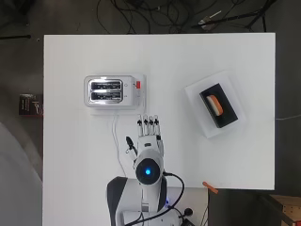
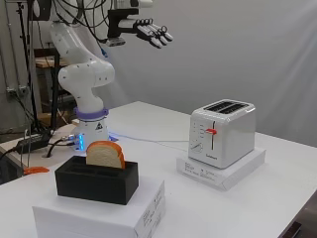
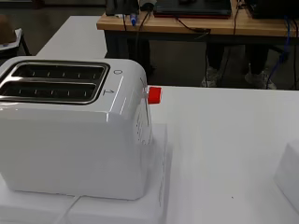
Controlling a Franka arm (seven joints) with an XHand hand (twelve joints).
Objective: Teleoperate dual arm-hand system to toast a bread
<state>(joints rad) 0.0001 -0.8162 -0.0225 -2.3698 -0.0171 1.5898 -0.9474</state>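
Observation:
A white two-slot toaster stands on a flat white box left of the table's middle; both slots look empty and its red lever is up. A slice of bread stands upright in a black holder on a white box at the right. My hand hovers high above the table, just on the arm's side of the toaster. Its fingers are straight and it holds nothing.
The toaster's white cord runs back toward the arm's base. A small orange object lies at the table's near right edge. The white box under the holder is tilted on the table.

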